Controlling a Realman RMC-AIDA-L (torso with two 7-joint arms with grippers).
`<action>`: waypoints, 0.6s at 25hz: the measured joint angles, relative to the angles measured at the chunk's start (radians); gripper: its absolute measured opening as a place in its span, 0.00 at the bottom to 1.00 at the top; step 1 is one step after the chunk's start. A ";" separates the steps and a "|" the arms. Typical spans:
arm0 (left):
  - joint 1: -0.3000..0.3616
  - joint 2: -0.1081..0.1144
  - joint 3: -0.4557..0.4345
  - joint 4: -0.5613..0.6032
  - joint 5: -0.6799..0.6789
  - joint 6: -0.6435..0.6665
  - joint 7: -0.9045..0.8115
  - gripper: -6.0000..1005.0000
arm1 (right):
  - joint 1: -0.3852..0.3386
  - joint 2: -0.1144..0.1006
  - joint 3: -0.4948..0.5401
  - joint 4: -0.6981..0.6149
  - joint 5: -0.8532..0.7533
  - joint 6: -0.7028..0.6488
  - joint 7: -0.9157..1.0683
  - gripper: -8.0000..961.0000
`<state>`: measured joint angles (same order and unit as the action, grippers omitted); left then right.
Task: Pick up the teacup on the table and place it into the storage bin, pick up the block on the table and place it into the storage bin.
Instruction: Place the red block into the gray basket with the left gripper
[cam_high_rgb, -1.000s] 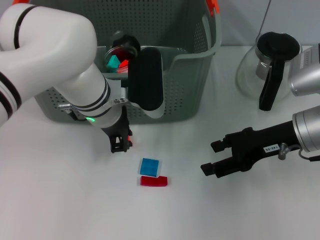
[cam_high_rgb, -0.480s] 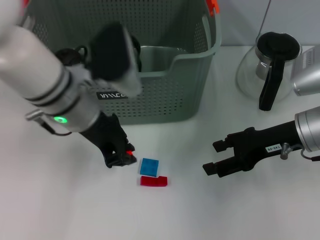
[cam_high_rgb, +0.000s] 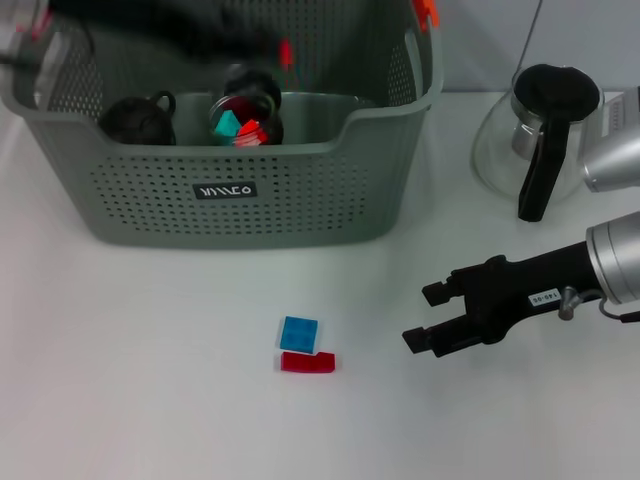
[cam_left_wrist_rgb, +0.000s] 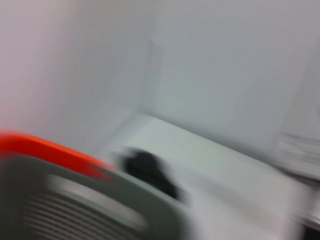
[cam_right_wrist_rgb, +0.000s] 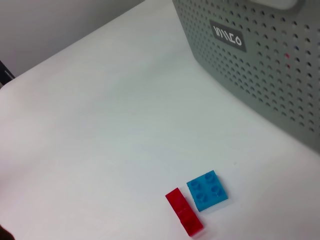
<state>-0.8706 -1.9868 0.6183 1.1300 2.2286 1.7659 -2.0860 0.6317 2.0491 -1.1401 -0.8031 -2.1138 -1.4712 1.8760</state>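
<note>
The grey-green storage bin (cam_high_rgb: 300, 190) stands at the back left, its label also showing in the right wrist view (cam_right_wrist_rgb: 260, 65). Inside it lie a black teacup (cam_high_rgb: 135, 118) and a clear jar (cam_high_rgb: 245, 112) holding teal and red pieces. A blue block (cam_high_rgb: 298, 333) and a red block (cam_high_rgb: 308, 362) touch each other on the table in front of the bin; the right wrist view shows the blue block (cam_right_wrist_rgb: 207, 190) and the red block (cam_right_wrist_rgb: 184, 218) too. My right gripper (cam_high_rgb: 430, 318) is open, right of the blocks. My left gripper (cam_high_rgb: 210, 30) is a dark blur above the bin's back.
A glass coffee pot (cam_high_rgb: 540, 130) with black lid and handle stands at the back right. An orange handle tip (cam_high_rgb: 427, 12) sticks up at the bin's right corner. White table lies around the blocks.
My left arm has swung up from the table beside the blocks to above the bin's back edge. The blocks stay put and the right gripper has barely moved.
</note>
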 joint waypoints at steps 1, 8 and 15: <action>-0.010 0.013 0.004 -0.022 0.008 -0.058 -0.009 0.26 | 0.000 0.000 -0.001 0.000 0.000 0.000 0.000 0.90; -0.046 0.015 0.102 -0.107 0.131 -0.428 -0.060 0.29 | 0.002 0.002 -0.004 -0.004 0.000 -0.003 0.000 0.90; -0.033 -0.002 0.139 -0.087 0.149 -0.507 -0.080 0.41 | 0.002 -0.001 -0.006 -0.008 0.000 -0.009 0.000 0.90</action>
<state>-0.9038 -1.9885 0.7572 1.0434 2.3775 1.2586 -2.1657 0.6336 2.0480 -1.1458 -0.8106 -2.1138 -1.4805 1.8760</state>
